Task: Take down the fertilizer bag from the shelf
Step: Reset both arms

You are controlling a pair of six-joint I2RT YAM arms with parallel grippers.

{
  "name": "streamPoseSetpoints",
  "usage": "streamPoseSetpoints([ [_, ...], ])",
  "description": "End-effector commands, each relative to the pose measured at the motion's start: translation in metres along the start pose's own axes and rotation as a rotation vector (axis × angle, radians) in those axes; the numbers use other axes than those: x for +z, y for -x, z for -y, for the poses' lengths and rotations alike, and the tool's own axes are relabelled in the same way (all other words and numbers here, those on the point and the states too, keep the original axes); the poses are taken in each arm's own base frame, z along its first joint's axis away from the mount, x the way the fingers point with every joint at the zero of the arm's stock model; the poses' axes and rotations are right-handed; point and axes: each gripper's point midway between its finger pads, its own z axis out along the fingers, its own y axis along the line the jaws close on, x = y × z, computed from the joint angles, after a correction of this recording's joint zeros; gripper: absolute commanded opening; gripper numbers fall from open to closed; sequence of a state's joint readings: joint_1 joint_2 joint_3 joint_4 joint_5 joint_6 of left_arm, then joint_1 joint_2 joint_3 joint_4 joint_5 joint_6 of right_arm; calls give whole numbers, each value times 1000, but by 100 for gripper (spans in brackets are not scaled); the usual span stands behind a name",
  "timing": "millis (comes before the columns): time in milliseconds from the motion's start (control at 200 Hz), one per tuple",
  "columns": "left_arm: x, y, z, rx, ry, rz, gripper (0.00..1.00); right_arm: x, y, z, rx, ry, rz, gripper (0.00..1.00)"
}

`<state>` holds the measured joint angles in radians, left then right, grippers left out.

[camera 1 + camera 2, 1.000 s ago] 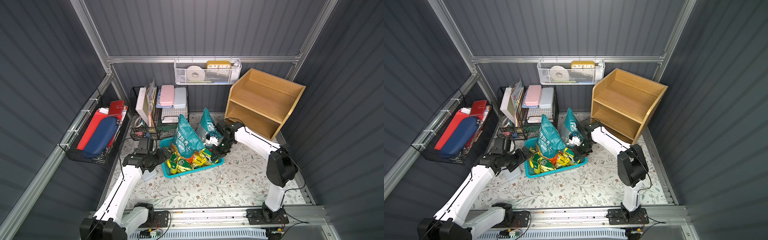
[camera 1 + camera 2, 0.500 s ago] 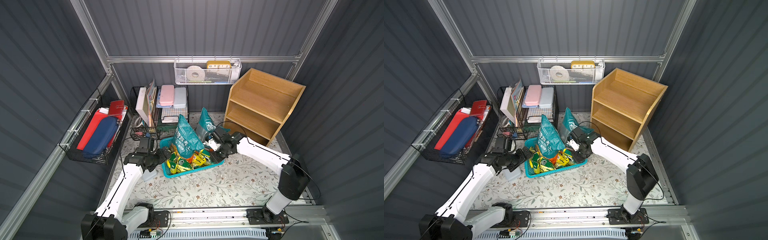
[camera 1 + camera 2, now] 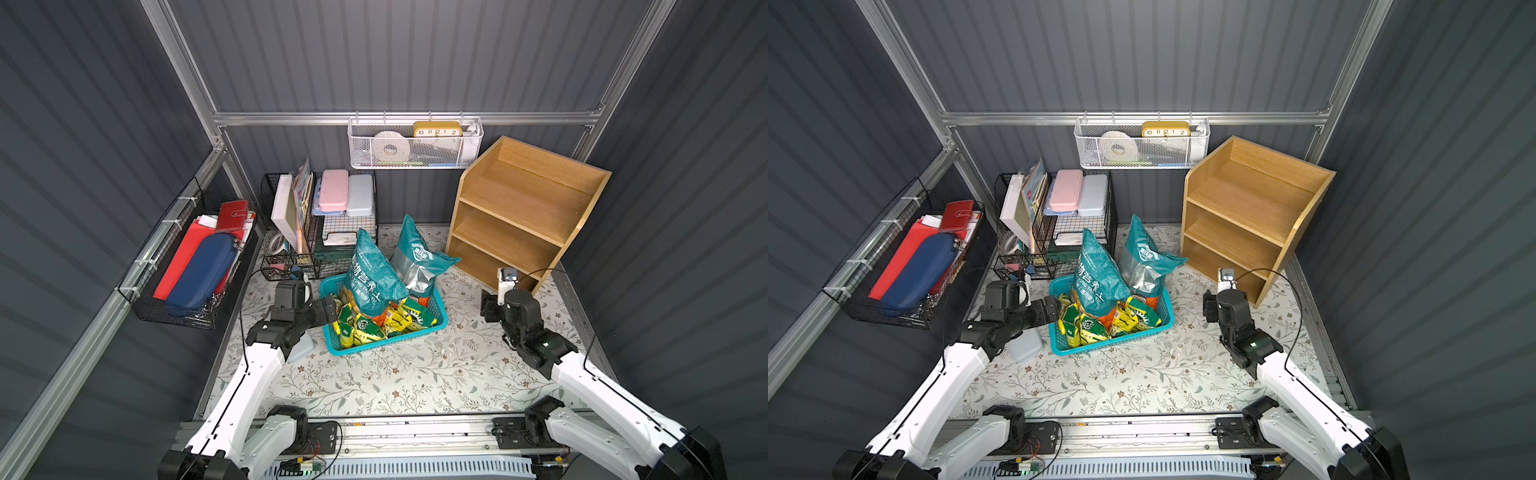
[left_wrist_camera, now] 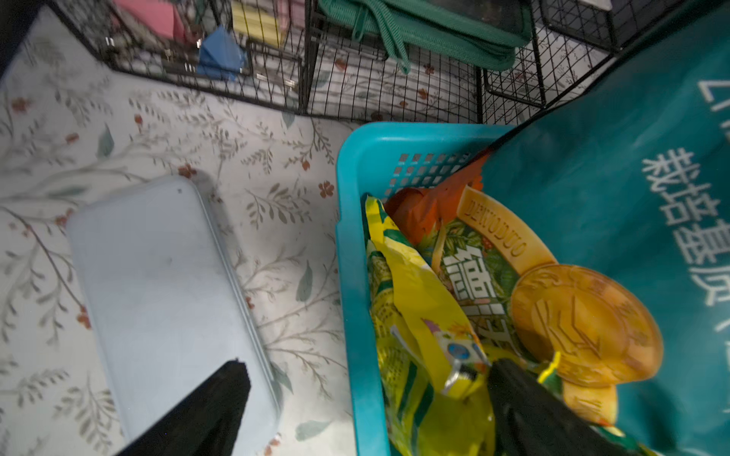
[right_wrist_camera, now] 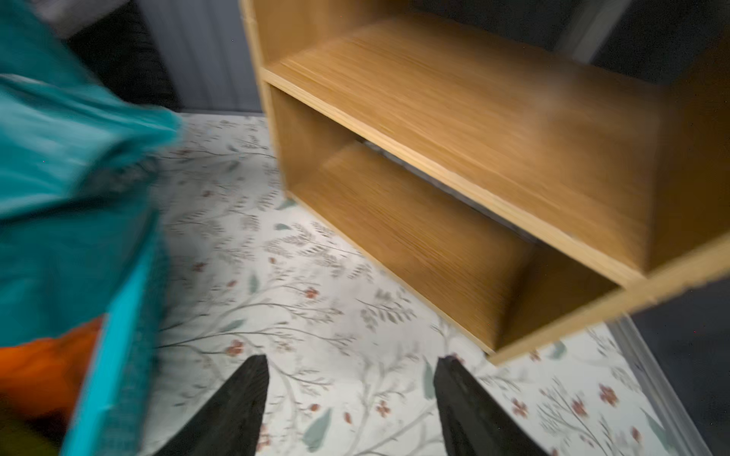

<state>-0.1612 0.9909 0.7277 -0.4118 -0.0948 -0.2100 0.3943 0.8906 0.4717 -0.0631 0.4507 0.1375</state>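
Tipping's your worry: right gripper is open and empty, but the wide-open, empty left gripper straddling the rim of the teal plastic basket could topple the front teal fertilizer bag.

Storage shed, with ribbed walls and wire basket.

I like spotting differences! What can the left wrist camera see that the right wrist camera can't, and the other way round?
Only the left wrist view shows a pale blue case lying on the table and yellow packets in the teal basket. Only the right wrist view shows the wooden shelf, its visible tiers empty. Both show the teal basket, the flowery tablecloth, and each its own open gripper: left gripper, right gripper.
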Motion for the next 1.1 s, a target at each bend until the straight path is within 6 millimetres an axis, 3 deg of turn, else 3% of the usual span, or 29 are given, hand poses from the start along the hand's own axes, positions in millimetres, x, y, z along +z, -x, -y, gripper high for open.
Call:
streamPoseSetpoints([
  [0,26,9,-23,263,138,54,99,-1,21,36,45,-143,185,72],
  [145,55,-4,-43,300,229,7,99,9,-4,77,116,-242,228,70],
  [220,60,-4,-39,270,190,53,99,19,-13,96,176,-268,227,71],
  [265,57,-1,-27,252,115,91,99,26,-13,104,202,-266,214,71],
  [355,38,14,4,260,-50,190,99,44,-9,98,192,-195,178,70],
  [415,24,24,9,248,-74,226,100,55,-6,98,179,-199,165,70],
  [580,-8,47,-12,292,80,295,100,85,-3,96,132,-197,141,71],
  [675,-15,52,-22,327,135,298,100,101,-4,80,97,-115,65,70],
  [765,-10,49,-38,289,181,266,100,102,0,72,105,-65,68,70],
  [861,9,34,-68,167,228,198,100,92,6,73,158,-64,173,69],
  [936,25,19,-88,61,238,156,99,90,-5,74,169,-75,213,68],
  [1011,39,12,-93,29,222,160,99,96,-15,74,168,-82,247,69],
  [1061,48,13,-91,26,196,179,100,101,-8,66,139,-44,290,69],
  [1096,56,10,-90,19,180,182,99,106,-13,56,104,-4,226,70],
])
